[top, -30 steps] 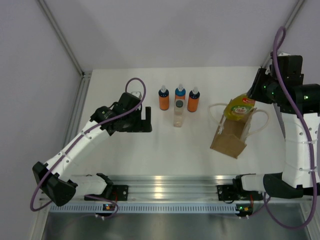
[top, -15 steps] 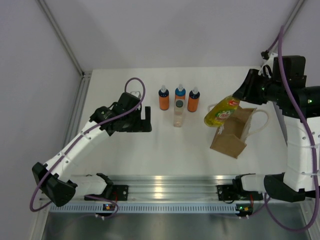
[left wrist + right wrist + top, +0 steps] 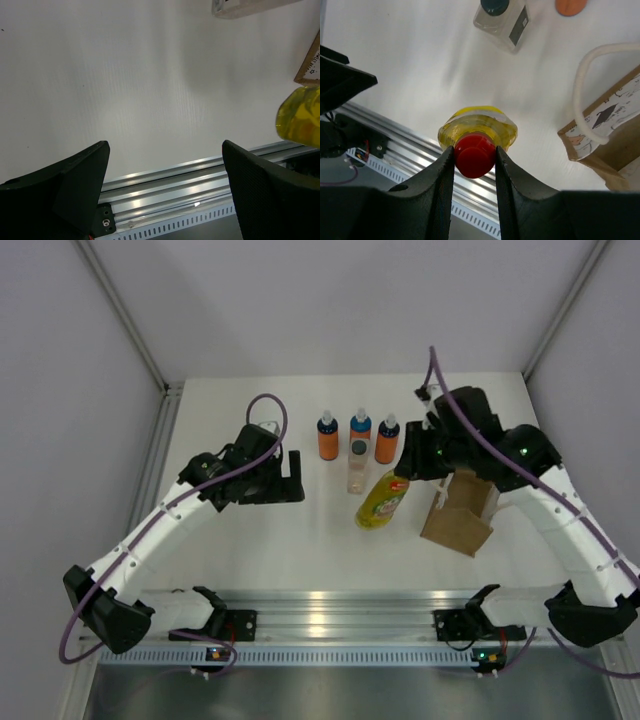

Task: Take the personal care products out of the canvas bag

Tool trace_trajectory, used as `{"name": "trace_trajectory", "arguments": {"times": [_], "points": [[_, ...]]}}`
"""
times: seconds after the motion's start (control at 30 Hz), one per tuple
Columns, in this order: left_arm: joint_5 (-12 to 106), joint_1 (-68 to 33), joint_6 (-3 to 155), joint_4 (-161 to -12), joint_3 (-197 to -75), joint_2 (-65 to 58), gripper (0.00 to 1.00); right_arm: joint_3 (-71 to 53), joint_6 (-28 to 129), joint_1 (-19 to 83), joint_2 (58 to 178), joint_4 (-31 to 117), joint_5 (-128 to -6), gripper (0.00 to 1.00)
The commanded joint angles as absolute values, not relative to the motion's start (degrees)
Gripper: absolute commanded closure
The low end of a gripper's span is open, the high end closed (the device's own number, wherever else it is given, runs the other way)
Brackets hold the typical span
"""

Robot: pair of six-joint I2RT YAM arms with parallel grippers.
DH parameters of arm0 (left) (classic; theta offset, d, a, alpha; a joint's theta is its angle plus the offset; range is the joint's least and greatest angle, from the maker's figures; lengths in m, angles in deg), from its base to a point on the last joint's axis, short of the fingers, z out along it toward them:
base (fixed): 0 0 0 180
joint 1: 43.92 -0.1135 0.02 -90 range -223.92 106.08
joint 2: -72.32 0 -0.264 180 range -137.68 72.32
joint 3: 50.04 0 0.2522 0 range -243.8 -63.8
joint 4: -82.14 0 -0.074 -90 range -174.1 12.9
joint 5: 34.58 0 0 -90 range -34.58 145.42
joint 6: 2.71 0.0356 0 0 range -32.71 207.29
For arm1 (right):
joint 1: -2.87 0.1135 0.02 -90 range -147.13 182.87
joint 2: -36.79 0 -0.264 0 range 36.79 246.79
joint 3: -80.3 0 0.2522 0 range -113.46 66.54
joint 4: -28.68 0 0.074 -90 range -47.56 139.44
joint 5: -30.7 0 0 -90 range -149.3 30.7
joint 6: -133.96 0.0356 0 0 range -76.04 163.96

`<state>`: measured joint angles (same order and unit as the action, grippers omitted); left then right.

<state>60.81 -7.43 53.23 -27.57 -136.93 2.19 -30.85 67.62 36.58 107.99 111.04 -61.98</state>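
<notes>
My right gripper (image 3: 403, 473) (image 3: 475, 159) is shut on the red cap of the yellow-green bottle (image 3: 381, 500) (image 3: 478, 124) and holds it tilted over the table, left of the canvas bag (image 3: 461, 510) (image 3: 615, 125). The bottle's edge also shows in the left wrist view (image 3: 301, 117). Three orange bottles (image 3: 327, 438) (image 3: 360, 432) (image 3: 387, 441) stand in a row at the back, with the greyish bottle (image 3: 356, 470) (image 3: 502, 20) just in front of the middle one. My left gripper (image 3: 291, 477) (image 3: 165, 187) is open and empty, left of the bottles.
The bag's white loop handle (image 3: 586, 75) hangs toward the held bottle. An aluminium rail (image 3: 330, 608) (image 3: 175, 182) runs along the table's near edge. A metal post (image 3: 120, 315) stands at the back left.
My right arm has swung left and down with the yellow-green bottle, from above the bag's mouth to the table left of the bag. The left arm has not moved.
</notes>
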Motion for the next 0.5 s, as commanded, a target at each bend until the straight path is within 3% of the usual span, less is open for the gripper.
{"name": "trace_trajectory", "arguments": {"times": [0.0, 0.27, 0.47], "points": [[61.48, -7.27, 51.17, -29.79, -139.65, 2.88, 0.02, -27.61, 71.9, 43.55, 106.84, 93.43, -51.24, 1.0], [60.61, -7.62, 50.29, -28.47, -140.62, 2.45, 0.02, -19.25, 72.0, 51.55, 112.81, 84.28, -40.6, 1.0], [61.66, -8.23, 50.99, -27.6, -140.62, 2.97, 0.02, -14.85, 71.21, 51.73, 118.16, 78.31, -39.44, 1.0]]}}
